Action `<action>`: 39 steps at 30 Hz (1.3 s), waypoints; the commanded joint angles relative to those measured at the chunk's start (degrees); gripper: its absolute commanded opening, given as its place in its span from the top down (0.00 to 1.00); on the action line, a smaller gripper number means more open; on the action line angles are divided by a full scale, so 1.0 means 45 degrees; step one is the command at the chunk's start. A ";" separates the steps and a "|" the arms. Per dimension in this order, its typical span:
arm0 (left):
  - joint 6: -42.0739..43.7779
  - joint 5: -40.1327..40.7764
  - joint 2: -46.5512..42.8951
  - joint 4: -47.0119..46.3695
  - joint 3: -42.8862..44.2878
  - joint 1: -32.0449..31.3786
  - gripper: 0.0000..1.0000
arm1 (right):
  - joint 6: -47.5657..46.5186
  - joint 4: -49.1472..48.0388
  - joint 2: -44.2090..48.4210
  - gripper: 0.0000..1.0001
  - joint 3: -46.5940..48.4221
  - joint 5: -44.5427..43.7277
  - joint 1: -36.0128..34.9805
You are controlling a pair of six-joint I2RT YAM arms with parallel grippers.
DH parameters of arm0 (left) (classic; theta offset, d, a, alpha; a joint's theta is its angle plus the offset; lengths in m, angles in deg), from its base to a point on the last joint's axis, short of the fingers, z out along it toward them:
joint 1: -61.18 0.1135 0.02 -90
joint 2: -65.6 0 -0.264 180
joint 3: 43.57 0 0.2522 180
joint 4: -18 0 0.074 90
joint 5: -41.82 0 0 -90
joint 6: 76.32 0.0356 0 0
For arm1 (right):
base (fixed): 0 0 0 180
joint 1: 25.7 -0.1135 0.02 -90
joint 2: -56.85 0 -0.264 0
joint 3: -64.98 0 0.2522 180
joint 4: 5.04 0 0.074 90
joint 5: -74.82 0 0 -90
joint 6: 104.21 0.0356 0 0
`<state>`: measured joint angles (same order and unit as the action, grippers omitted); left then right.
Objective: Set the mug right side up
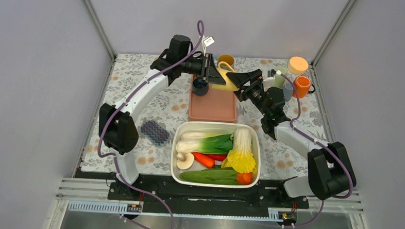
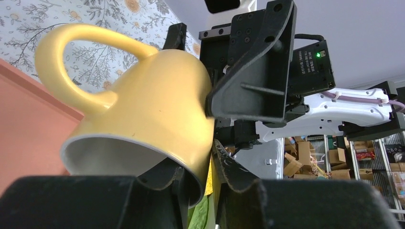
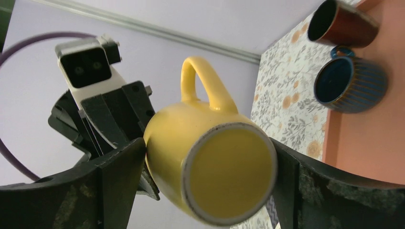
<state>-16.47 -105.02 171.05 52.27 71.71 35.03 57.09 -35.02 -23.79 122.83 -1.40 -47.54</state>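
A yellow mug (image 1: 229, 77) hangs in the air over the far end of the pink tray (image 1: 213, 109), tilted on its side with the handle up. In the left wrist view the mug (image 2: 157, 105) has its open mouth towards the camera. My left gripper (image 2: 200, 167) pinches the rim wall, one finger inside and one outside. In the right wrist view the mug's base (image 3: 229, 171) faces the camera. My right gripper (image 3: 207, 164) is open around the body near the base, a finger on each side. Both grippers, left (image 1: 216, 76) and right (image 1: 239, 80), meet at the mug.
A dark blue cup (image 1: 200, 87) stands on the tray, and a brown cup (image 1: 226, 60) stands behind it. Orange cups (image 1: 301, 86) and a pale green cup (image 1: 280, 79) stand at the back right. A white bin (image 1: 176, 144) of vegetables sits near, with a sponge (image 1: 155, 132) to its left.
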 commanded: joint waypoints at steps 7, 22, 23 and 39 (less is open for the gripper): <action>-0.0603 -0.0222 -0.0498 -0.1943 -0.0225 0.0753 1.00 | 0.0550 -0.0105 0.0437 0.01 -0.0255 -0.2531 0.0196; 0.9881 0.8193 0.1255 0.6480 0.2664 -0.0687 1.00 | -0.4627 0.3538 0.2567 0.00 0.0435 -0.4151 0.0274; 1.0089 0.8558 0.1311 0.6626 0.2598 -0.0723 1.00 | -0.4979 0.3753 0.2788 0.01 0.0411 -0.4353 0.0283; 1.0722 0.9988 0.3135 0.6521 0.2049 -0.0841 1.00 | -0.7366 0.5639 0.3922 0.00 0.0143 -0.4900 0.0937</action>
<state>29.71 -62.57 184.64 85.69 79.49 31.33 26.12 -10.21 -7.22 122.85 -22.65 -44.46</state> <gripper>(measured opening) 0.154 0.994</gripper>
